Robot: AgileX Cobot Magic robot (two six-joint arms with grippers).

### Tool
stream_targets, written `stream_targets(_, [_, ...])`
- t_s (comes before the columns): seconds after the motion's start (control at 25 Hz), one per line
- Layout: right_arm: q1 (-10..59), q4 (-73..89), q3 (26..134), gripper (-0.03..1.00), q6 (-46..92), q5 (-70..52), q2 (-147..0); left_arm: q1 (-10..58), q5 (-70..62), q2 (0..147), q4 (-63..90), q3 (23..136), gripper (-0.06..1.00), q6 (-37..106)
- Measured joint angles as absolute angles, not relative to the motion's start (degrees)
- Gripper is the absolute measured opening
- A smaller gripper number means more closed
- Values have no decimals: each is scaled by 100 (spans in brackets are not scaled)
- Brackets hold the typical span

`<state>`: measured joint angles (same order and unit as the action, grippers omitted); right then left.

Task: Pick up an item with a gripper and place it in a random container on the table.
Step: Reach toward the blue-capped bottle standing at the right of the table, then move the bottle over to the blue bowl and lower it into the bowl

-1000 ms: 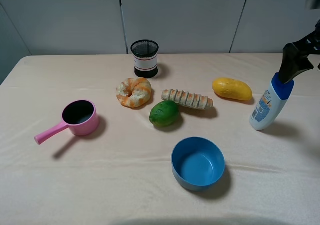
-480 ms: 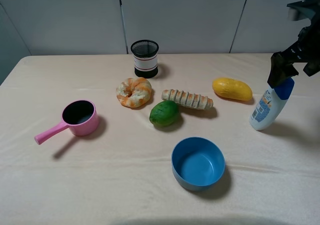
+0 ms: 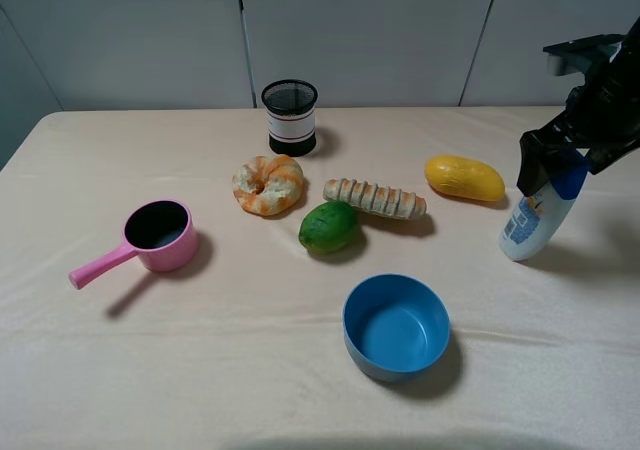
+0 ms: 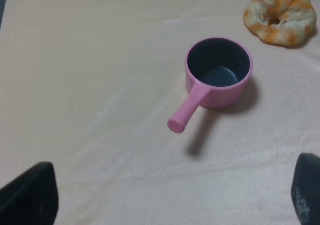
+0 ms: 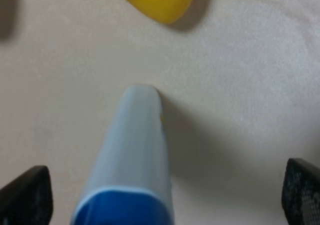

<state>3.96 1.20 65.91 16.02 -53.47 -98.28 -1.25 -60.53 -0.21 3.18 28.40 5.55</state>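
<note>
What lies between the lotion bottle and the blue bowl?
Nothing. The exterior high view shows only a bare beige stretch of the table between the lotion bottle and the blue bowl.

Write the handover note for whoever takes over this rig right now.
Left gripper: open, holding nothing, above the table near the pink saucepan.
Right gripper: open, one finger on either side of the lotion bottle at its blue cap end, not closed on it.
The bottle is upright with its base on the cloth at the table's right side, not far from the yellow fruit.
Blue bowl: empty, front centre.
Done: right arm lined up on the bottle.
Left: close, lift, carry to the bowl, release.
</note>
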Motion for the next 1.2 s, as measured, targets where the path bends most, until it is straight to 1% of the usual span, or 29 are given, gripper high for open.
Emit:
stream_targets(0.56, [396,63,6591,68,1634,-5328,-10102,-125,-6053,-21,318,2840,94,555])
stream_targets(0.6, [396,63,6591,66,1634,-5328,-10102,-125,-6053,-21,318,2840,94,555])
stream_targets(0.68, [396,63,6591,57,1634,-5333,-10102,-125,-6053,-21,318,2840,94,555])
stream_targets(0.88, [396,111,6591,27,1634,-5359,-10102,-125,-6053,-21,318,2840,94,555])
stream_targets(1.2, [396,100,6591,27,1634,-5352,-10107,-125,-6053,-21,318,2840,94,555])
